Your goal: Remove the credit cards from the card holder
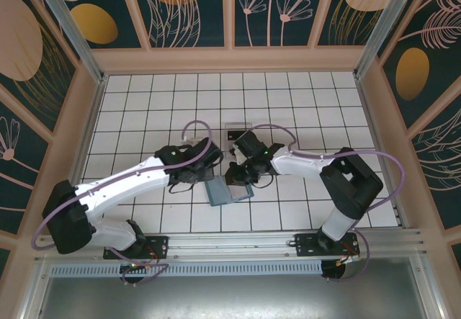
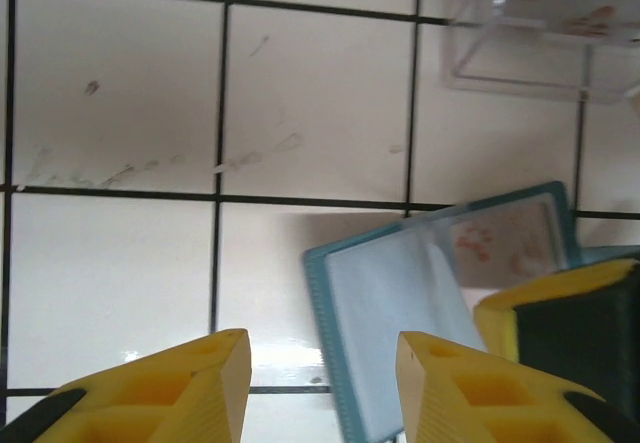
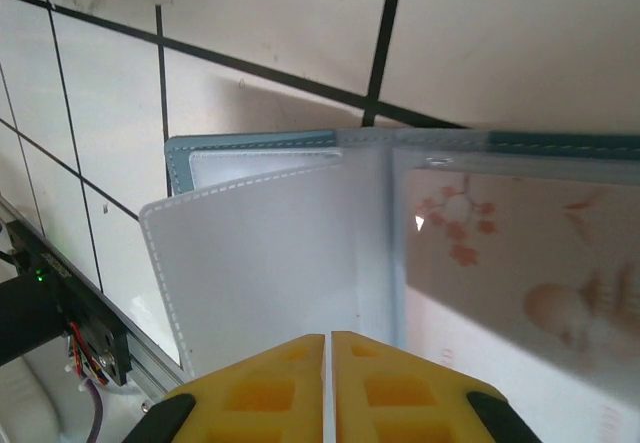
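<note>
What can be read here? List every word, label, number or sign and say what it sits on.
No legible text anywhere.
Credit card in the card holder: pink blossom print, no letters readable.
Clear tray: reddish marks, too blurred to read.

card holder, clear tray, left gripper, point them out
card holder (image 2: 390, 303), left wrist view, on its pale inside page
clear tray (image 2: 520, 63), left wrist view, on its near wall
left gripper (image 2: 322, 358), left wrist view, midway between its fingertips
</note>
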